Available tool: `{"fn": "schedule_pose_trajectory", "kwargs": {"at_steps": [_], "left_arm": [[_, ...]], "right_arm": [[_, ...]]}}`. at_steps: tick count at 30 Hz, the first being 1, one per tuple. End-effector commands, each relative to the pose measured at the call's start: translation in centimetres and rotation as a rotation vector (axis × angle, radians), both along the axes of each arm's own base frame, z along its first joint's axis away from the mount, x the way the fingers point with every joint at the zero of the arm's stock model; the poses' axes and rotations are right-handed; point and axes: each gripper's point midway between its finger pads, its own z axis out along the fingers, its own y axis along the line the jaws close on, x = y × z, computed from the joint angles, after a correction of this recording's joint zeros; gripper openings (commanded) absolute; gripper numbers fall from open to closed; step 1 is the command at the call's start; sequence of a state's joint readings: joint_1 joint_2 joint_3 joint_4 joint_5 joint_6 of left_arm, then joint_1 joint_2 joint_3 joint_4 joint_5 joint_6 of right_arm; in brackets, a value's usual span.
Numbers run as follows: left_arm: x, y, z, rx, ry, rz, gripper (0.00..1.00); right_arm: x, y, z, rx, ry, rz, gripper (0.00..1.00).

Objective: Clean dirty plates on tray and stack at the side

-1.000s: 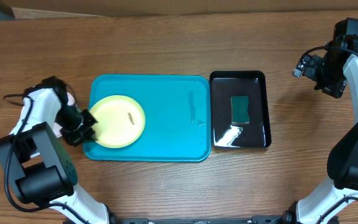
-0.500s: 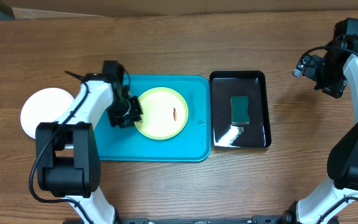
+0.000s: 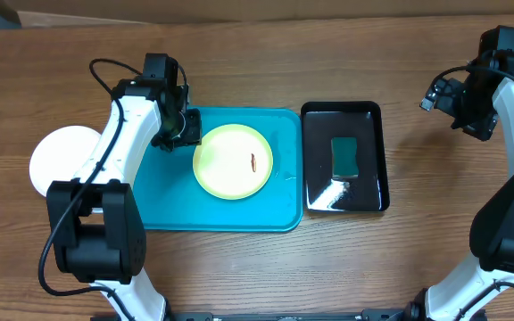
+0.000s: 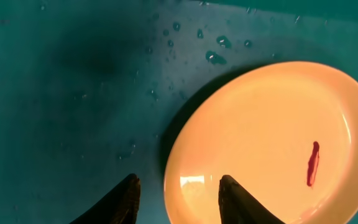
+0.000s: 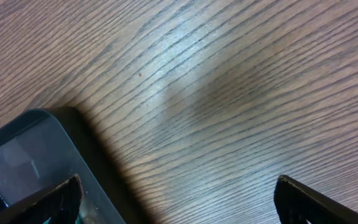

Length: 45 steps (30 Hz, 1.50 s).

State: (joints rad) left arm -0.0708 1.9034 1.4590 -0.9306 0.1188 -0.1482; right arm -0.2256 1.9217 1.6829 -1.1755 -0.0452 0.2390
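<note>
Water droplets (image 4: 213,57) on the teal tray (image 4: 55,93) show only in the left wrist view. The overhead view alone takes in both arms, the white plate (image 3: 63,160) and the black tray (image 3: 304,160).

The left arm reaches in across the teal tray's left end with its elbow bent and the left gripper (image 3: 178,134) pointing down. Its fingers stand partly apart and grip nothing. In the wrist view one fingertip (image 4: 128,193) hangs over bare tray and the other over the yellow-green plate (image 3: 233,161), whose edge lies between them.

That plate lies flat at about the teal tray's middle, with a reddish-brown smear (image 3: 252,163) near its centre. The white plate rests on the wooden table (image 3: 239,71), just off the teal tray's short end on the left arm's side.

The black tray, just beside the teal tray's opposite end, holds a green sponge (image 3: 344,156). The right gripper (image 5: 179,186) hovers beyond the black tray, jaws spread wide and empty above bare wood.
</note>
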Motion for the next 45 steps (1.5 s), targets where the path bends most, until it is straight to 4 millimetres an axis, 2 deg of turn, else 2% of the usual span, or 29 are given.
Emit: {"fn": "schedule_pose_trajectory", "kwargs": {"at_steps": [1, 5, 14, 17, 22, 27, 30, 32, 39, 45], "left_arm": [[-1.1, 0.2, -1.3, 0.025, 0.017, -0.056, 0.41], [-2.1, -0.4, -2.5, 0.005, 0.043, -0.071, 0.39], [-2.4, -0.9, -4.0, 0.000, 0.037, -0.036, 0.34], [-2.7, -1.0, -4.8, -0.002, 0.038, -0.025, 0.33], [-2.8, -0.9, -5.1, -0.003, 0.041, -0.019, 0.24], [-2.8, -1.0, -5.0, -0.007, 0.039, -0.009, 0.21], [-3.0, -0.9, -5.2, -0.005, 0.047, -0.005, 0.22], [-3.1, -0.9, -5.5, -0.006, 0.046, 0.003, 0.22], [-3.6, -0.9, -6.4, -0.009, 0.052, 0.024, 0.24], [-3.6, -0.9, -6.4, -0.011, 0.052, 0.028, 0.24]], "right_arm": [[0.2, -0.1, 0.5, -0.002, -0.015, -0.004, 1.00], [0.2, -0.1, 0.5, -0.002, -0.015, -0.004, 1.00], [0.2, -0.1, 0.5, -0.002, -0.015, -0.004, 1.00], [0.9, -0.1, 0.6, -0.001, -0.047, -0.002, 1.00], [2.0, 0.0, 1.0, 0.008, -0.095, 0.002, 1.00], [2.6, 3.0, 1.6, 0.169, -0.140, 0.076, 1.00], [2.4, 6.5, 2.4, 0.328, -0.161, 0.182, 0.96], [1.8, 8.7, 2.6, 0.369, -0.151, 0.272, 0.93], [-0.9, 11.6, 0.6, 0.172, 0.015, 0.390, 0.90], [-2.6, 16.0, 0.0, 0.085, 0.084, 0.516, 0.89]]}}
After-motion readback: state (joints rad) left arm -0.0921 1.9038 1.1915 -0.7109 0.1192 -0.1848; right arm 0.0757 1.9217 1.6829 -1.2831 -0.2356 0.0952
